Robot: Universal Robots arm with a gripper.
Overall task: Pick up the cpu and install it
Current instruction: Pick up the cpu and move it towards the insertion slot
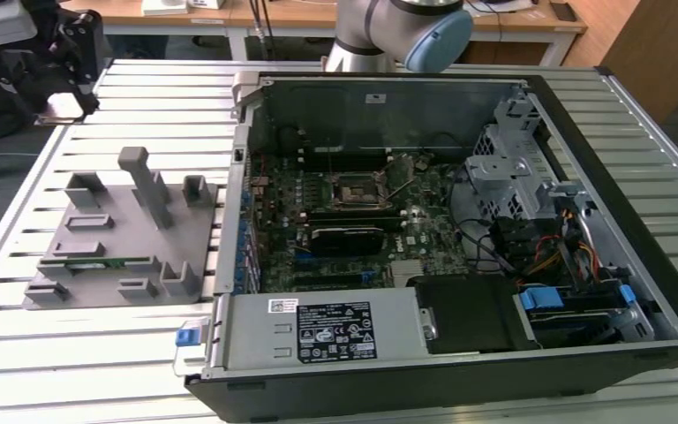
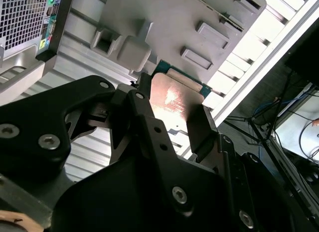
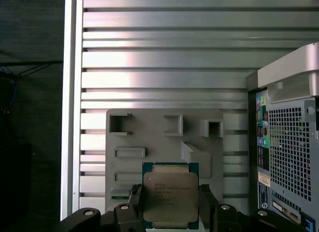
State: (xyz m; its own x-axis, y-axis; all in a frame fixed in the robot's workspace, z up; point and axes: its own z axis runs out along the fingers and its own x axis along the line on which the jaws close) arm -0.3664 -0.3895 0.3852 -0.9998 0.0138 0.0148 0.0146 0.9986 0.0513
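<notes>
- OK, gripper (image 3: pixel 171 204) is clamped on the cpu (image 3: pixel 170 194): one black finger (image 3: pixel 135 202) on each of two opposite edges, both touching it.
- In both wrist views the cpu sits squarely between the fingers, silvery top face towards the first wrist camera, with a thin green rim showing round it.
- In the second wrist view the same chip (image 2: pixel 174 100) pokes out past the fingertips, with its far edge clear of the gripper (image 2: pixel 172 117).
- The cpu is held over the grey fixture (image 3: pixel 164 137), apart from it and not seated in any pocket.
- The fixture (image 1: pixel 116 238) lies on the slatted surface (image 1: pixel 80 353), just beside the open computer case (image 1: pixel 387 106) at the exterior view's left.
- The motherboard socket (image 1: pixel 357 190) inside the case is well apart from the fixture and has no chip in it.
- A green memory stick (image 1: pixel 98 262) lies in a near slot of the fixture.
</notes>
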